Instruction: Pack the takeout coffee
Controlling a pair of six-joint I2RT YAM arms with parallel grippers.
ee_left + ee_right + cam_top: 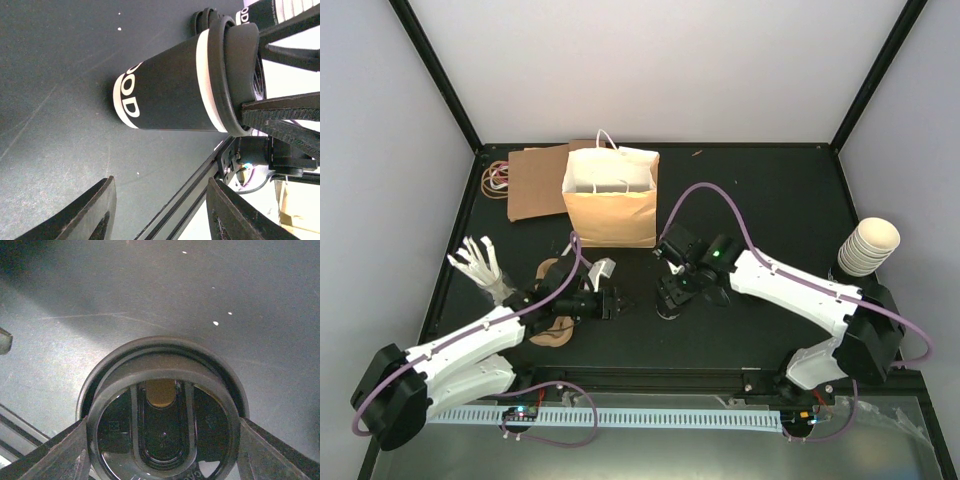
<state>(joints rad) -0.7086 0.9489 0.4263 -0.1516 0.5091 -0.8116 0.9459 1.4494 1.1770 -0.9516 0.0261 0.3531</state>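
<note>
One takeout coffee, a black cup with white lettering and a black lid, stands upright on the dark table near the middle. My right gripper comes down over it and is shut on the lid, one finger against each side. In the top view that gripper hides most of the cup. My left gripper is low to the cup's left, open and empty, facing the cup across a gap. Under the left gripper, the brown pulp tray shows only in part.
An open paper bag stands at the back, with flat brown cardboard and rubber bands to its left. White plastic forks lie at the left. A stack of cream cups stands at the right edge.
</note>
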